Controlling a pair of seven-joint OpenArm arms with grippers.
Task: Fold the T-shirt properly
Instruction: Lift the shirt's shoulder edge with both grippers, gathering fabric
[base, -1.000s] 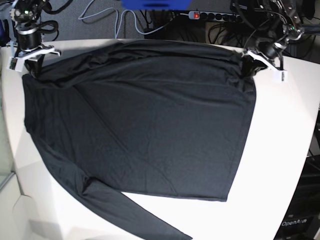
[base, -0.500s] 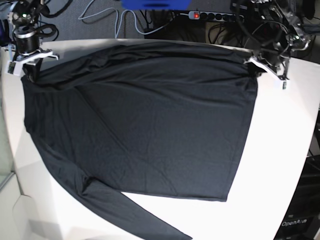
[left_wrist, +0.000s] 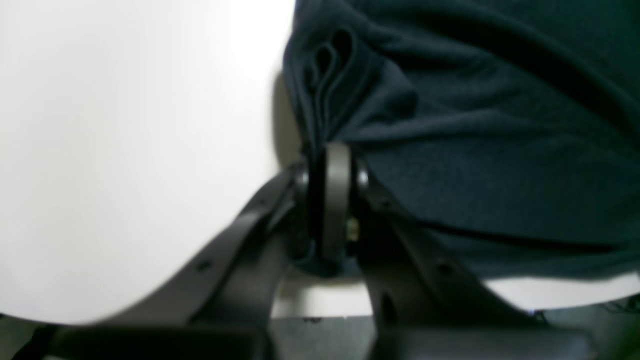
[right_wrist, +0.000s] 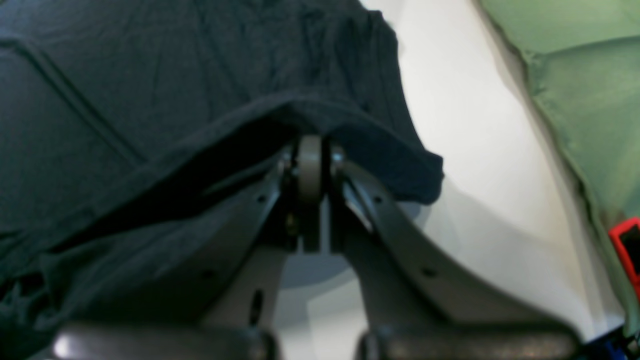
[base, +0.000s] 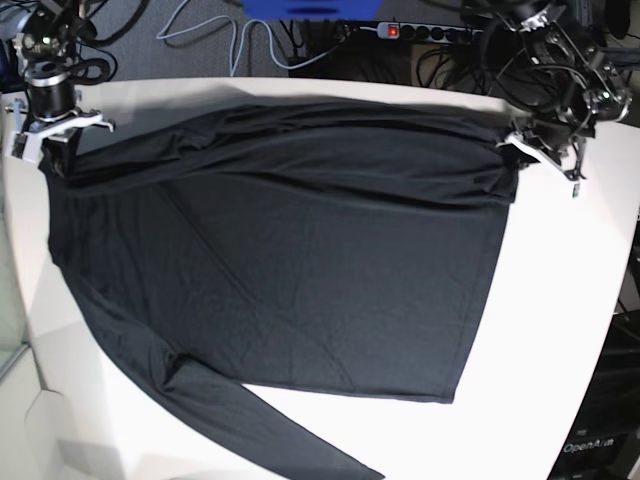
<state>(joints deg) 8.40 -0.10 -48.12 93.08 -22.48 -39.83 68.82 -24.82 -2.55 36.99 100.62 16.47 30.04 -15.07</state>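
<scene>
T-shirt: spread across the white table, far edge lifted, 1 sleeve trailing near.
Left gripper: clamped on a far corner.
Right gripper: clamped on the other.
Progress: early; folding remains.

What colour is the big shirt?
Plain black T-shirt, no print; the base view shows it best.

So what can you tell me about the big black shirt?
The T-shirt is plain black with long sleeves, made of thin, smooth cloth with no print. It lies spread out on the white table, one sleeve trailing toward the near edge. Its far edge is bunched and lifted at both corners, where the left gripper and the right gripper each pinch it with shut jaws.
</scene>
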